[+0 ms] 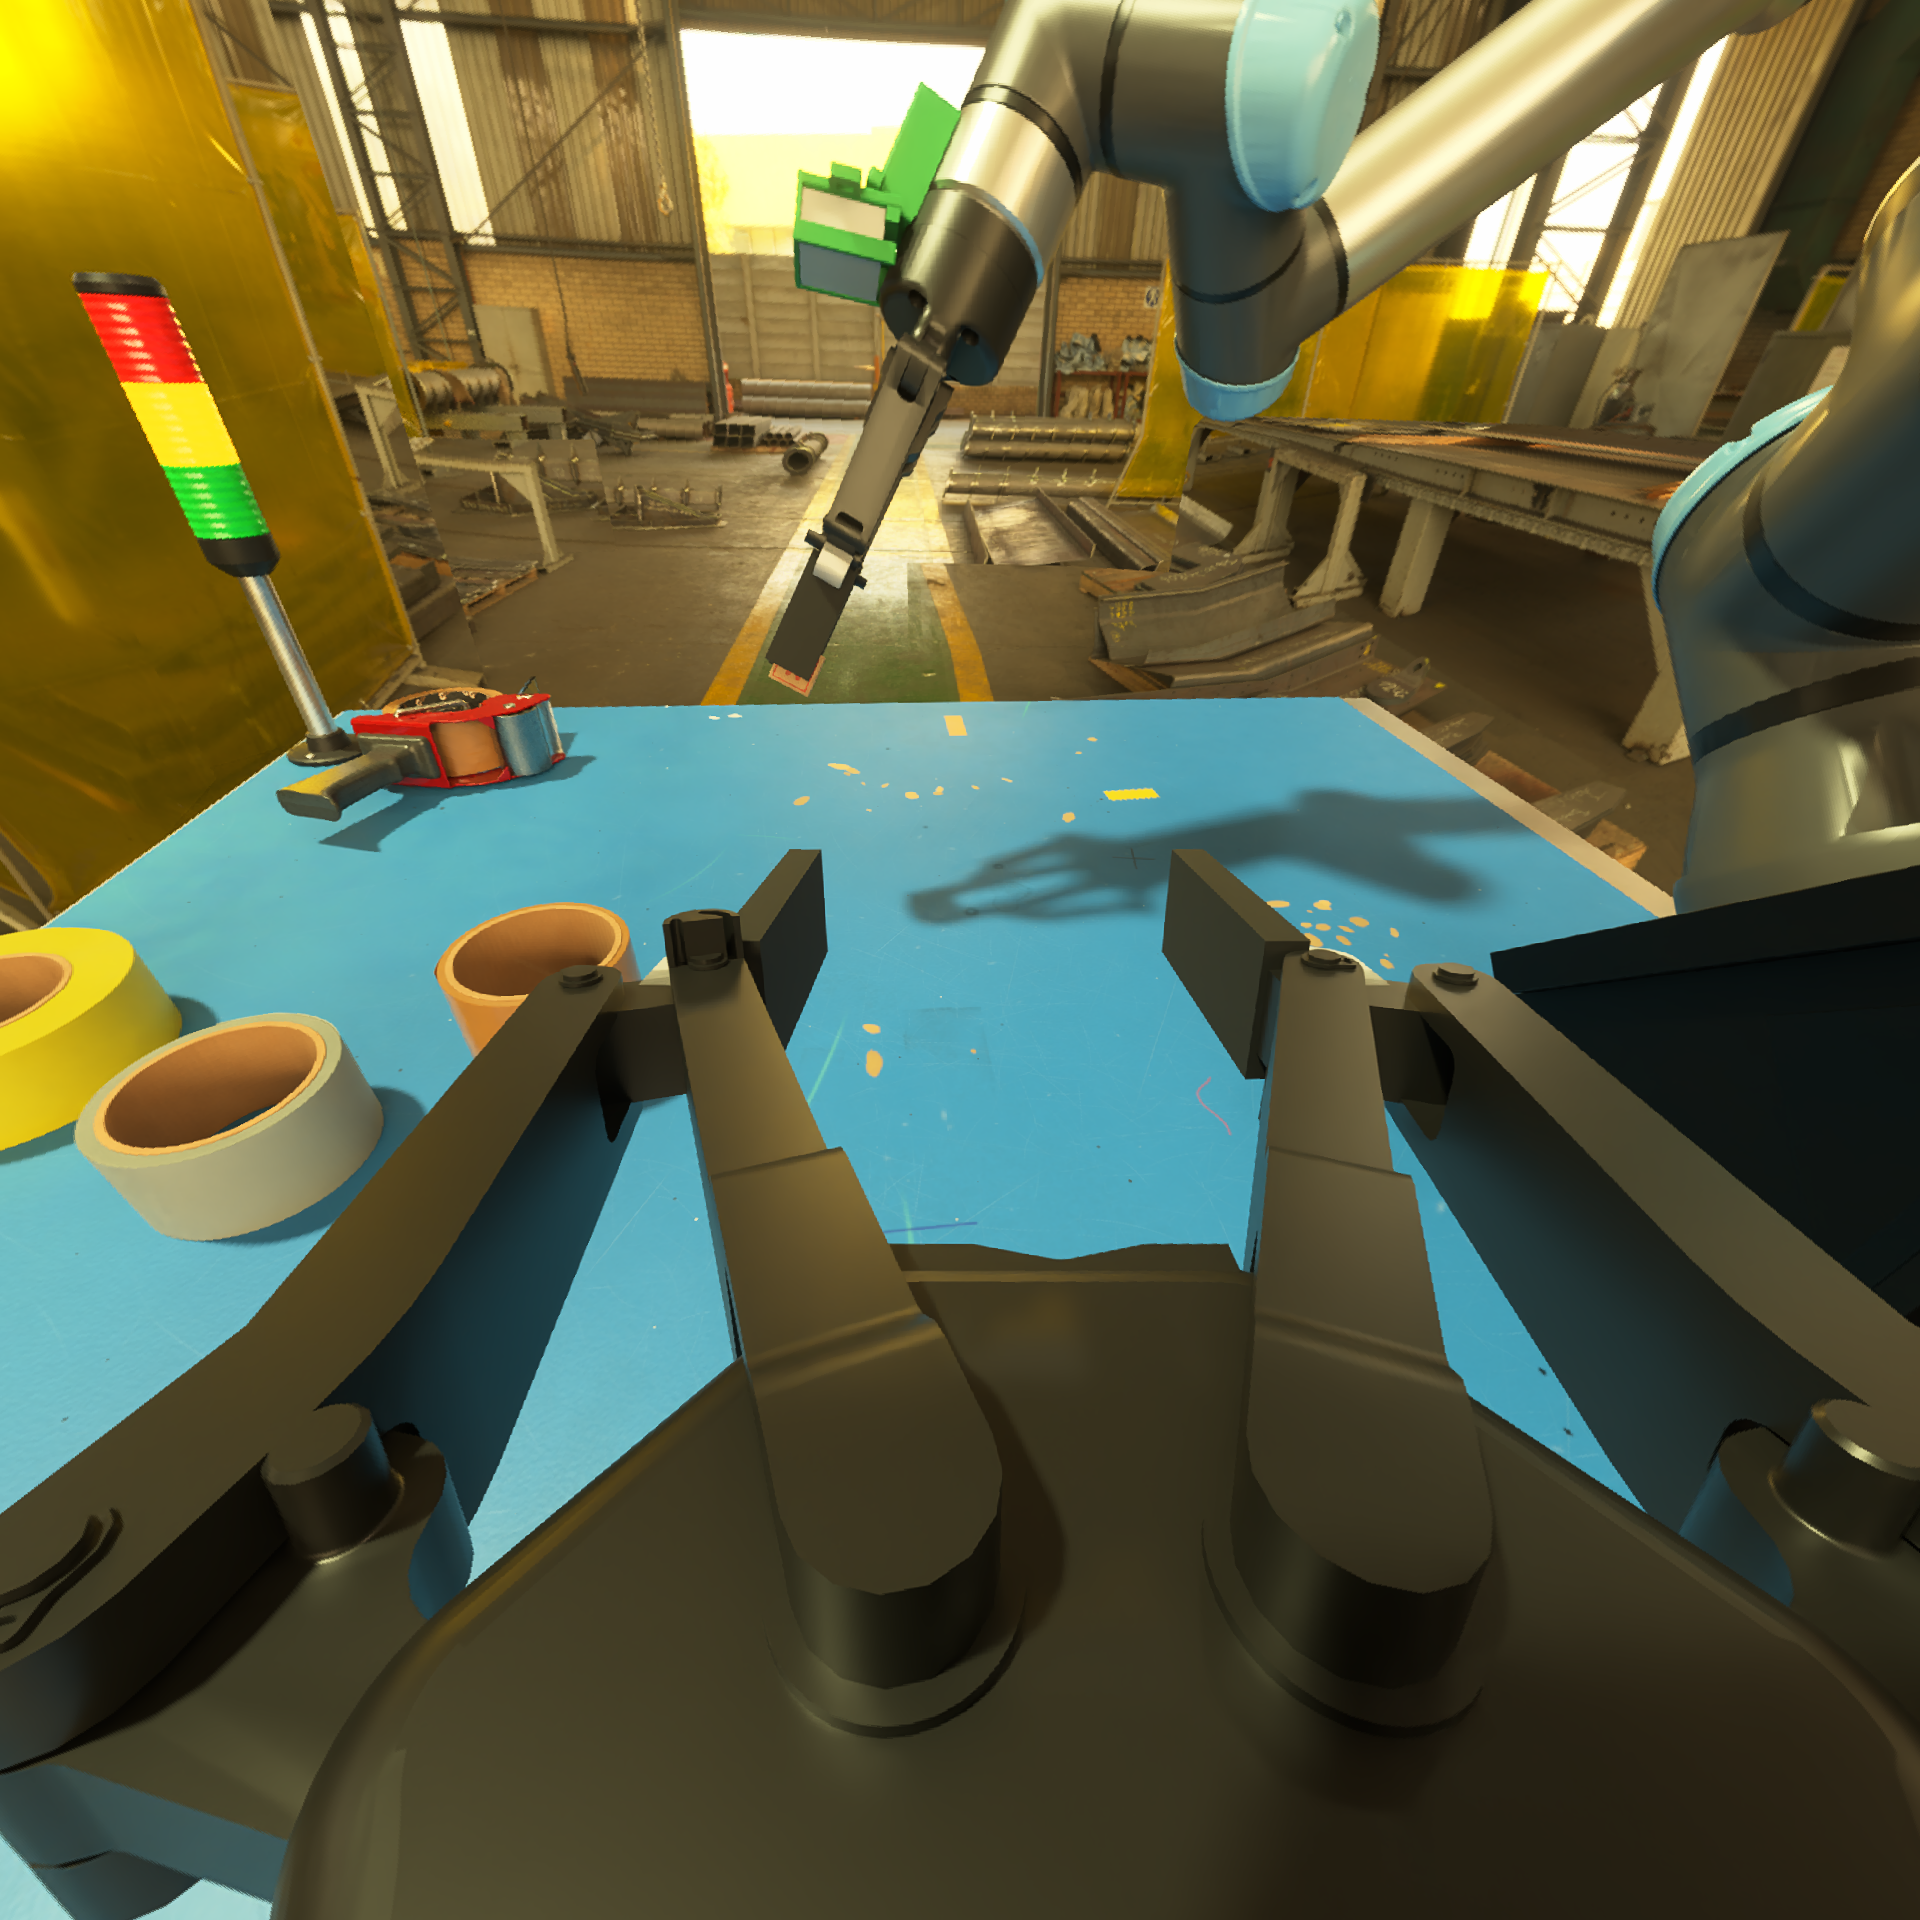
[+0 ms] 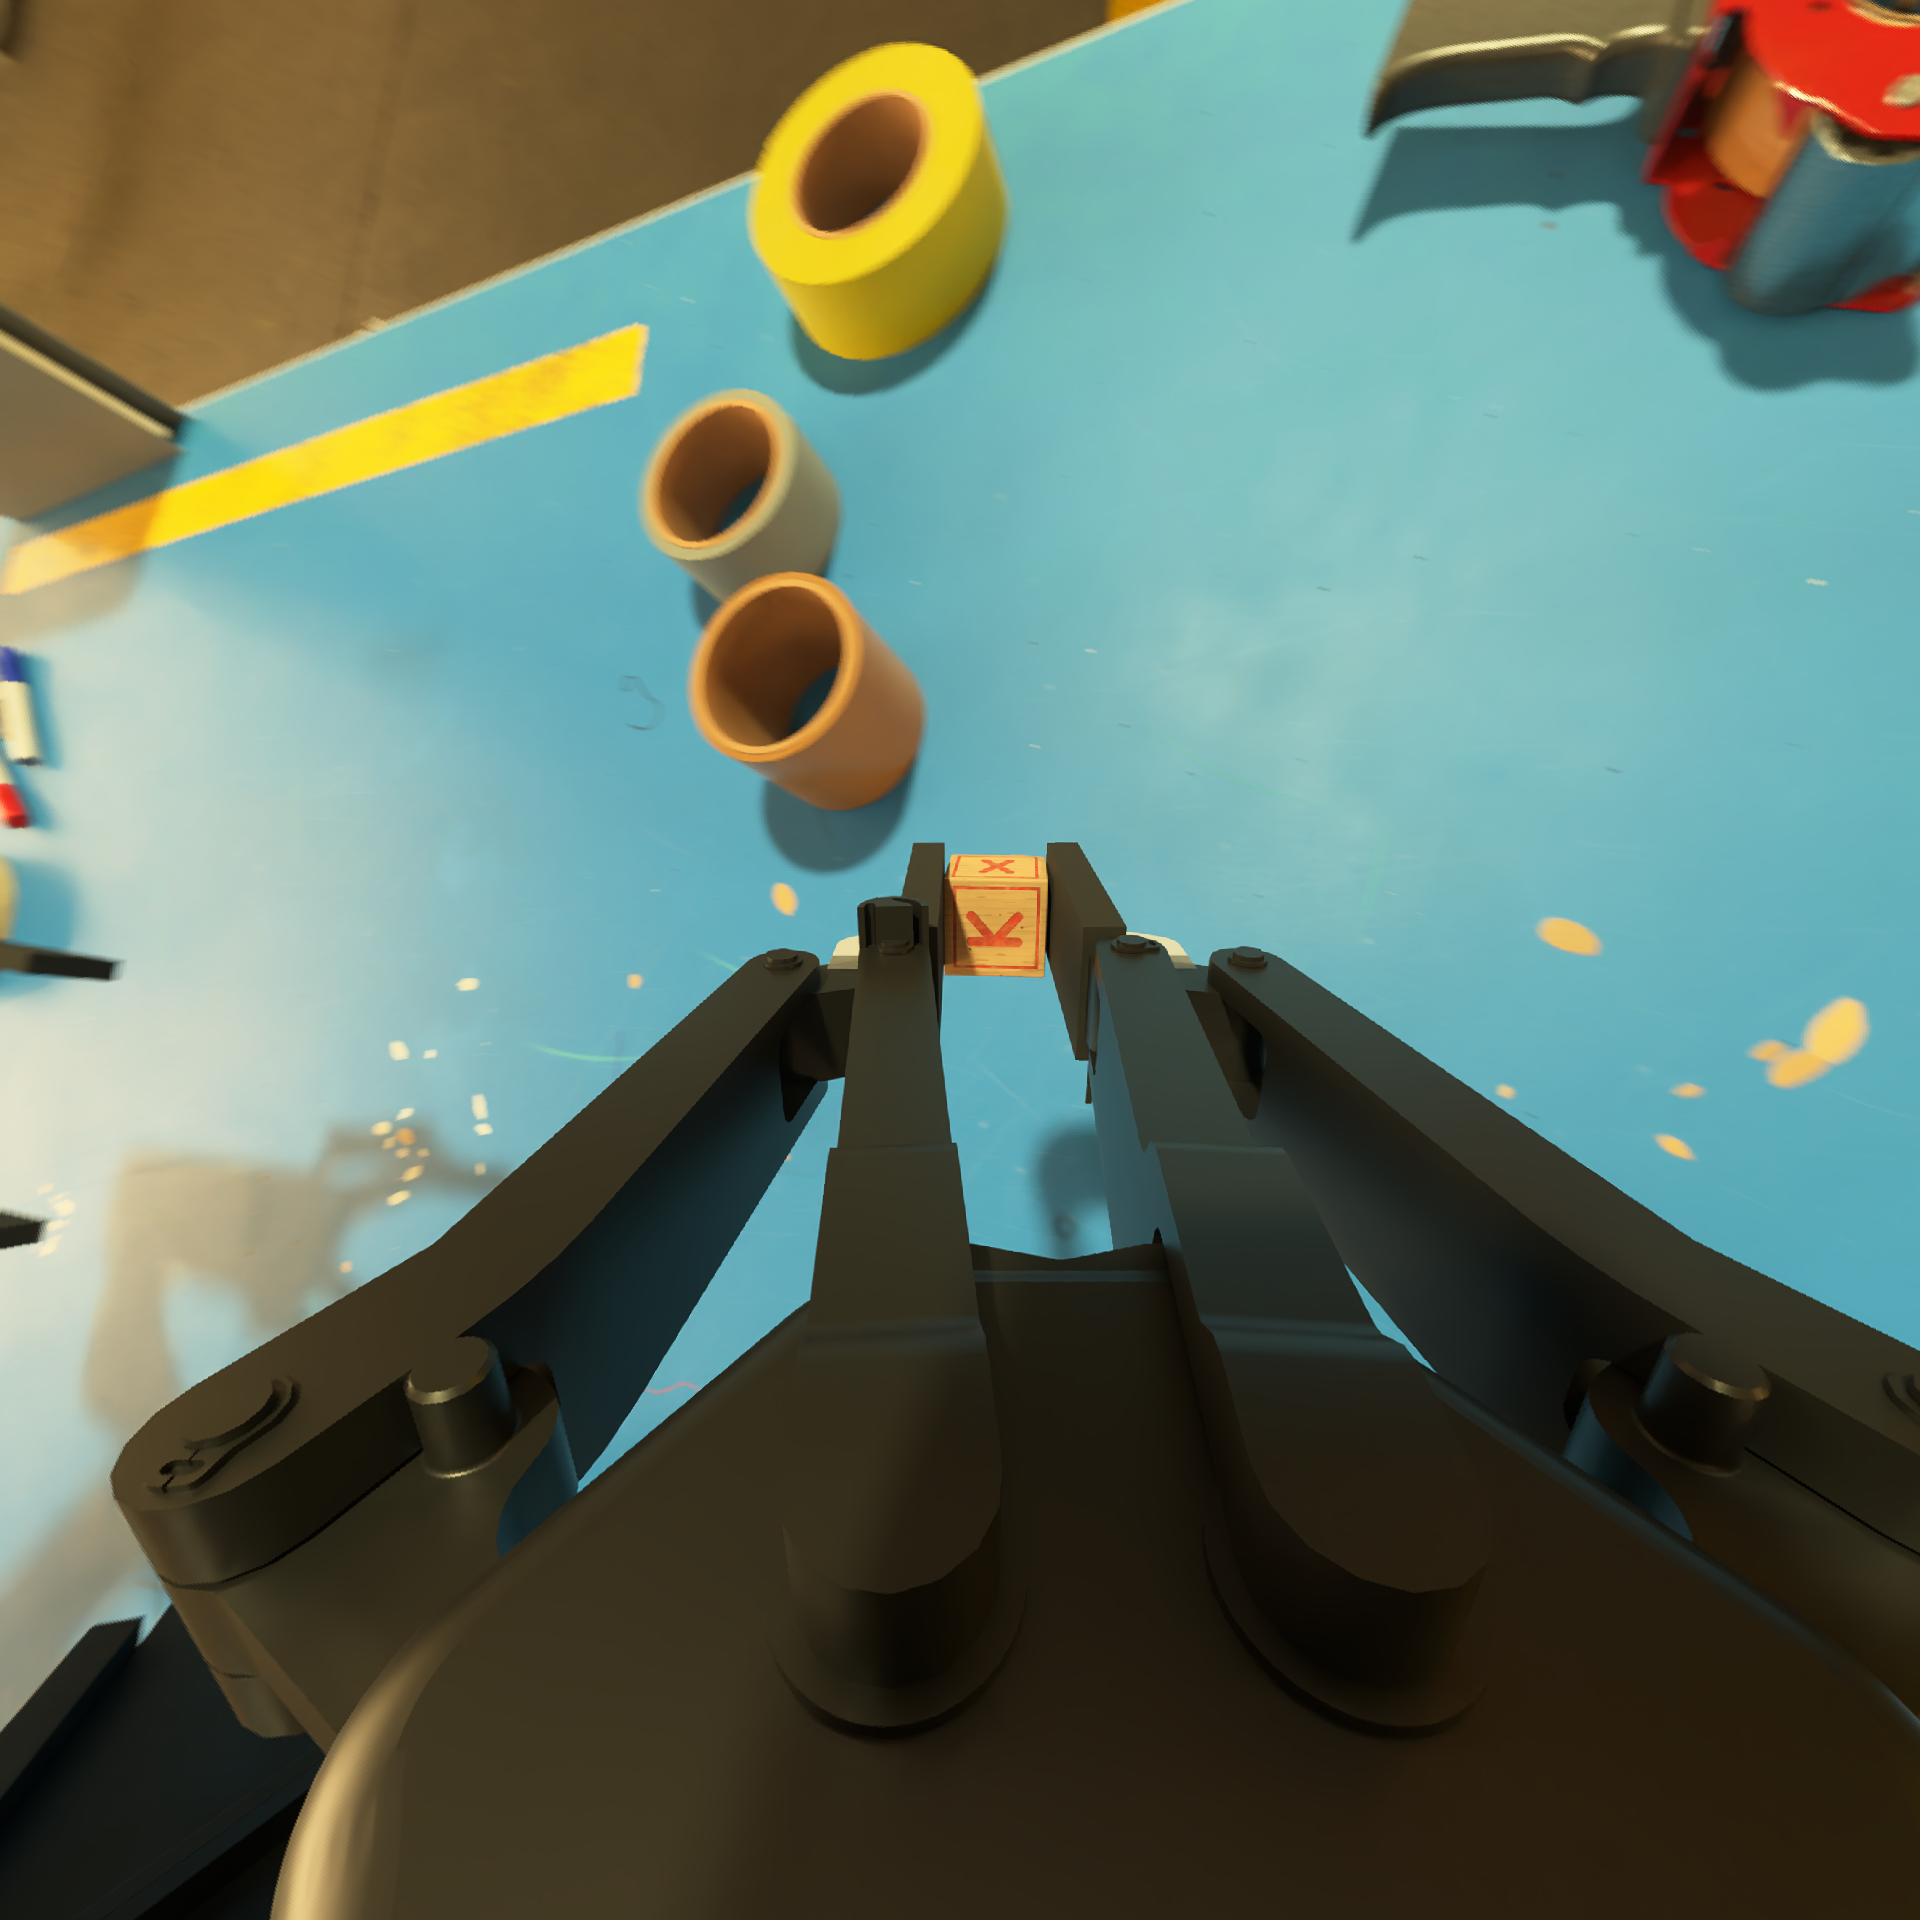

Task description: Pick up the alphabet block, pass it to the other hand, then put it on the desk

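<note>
The alphabet block [image 2: 995, 914] is a small wooden cube with red markings. My right gripper [image 2: 995, 894] is shut on it and holds it in the air above the blue desk [image 2: 1351, 675]. In the left wrist view the right gripper [image 1: 800, 655] hangs from its arm beyond the desk's far edge, and only a sliver of the block [image 1: 794, 677] shows at its fingertips. My left gripper [image 1: 995, 935] is open and empty, low over the middle of the blue desk [image 1: 987, 1091].
Yellow [image 1: 62, 1023], grey [image 1: 234, 1122] and brown [image 1: 530, 961] tape rolls lie at the left. A red tape dispenser [image 1: 457, 740] and a signal light pole [image 1: 197, 478] stand at the far left corner. A dark box [image 1: 1714, 1060] sits at the right. Markers [image 2: 16, 717] lie near the desk's edge.
</note>
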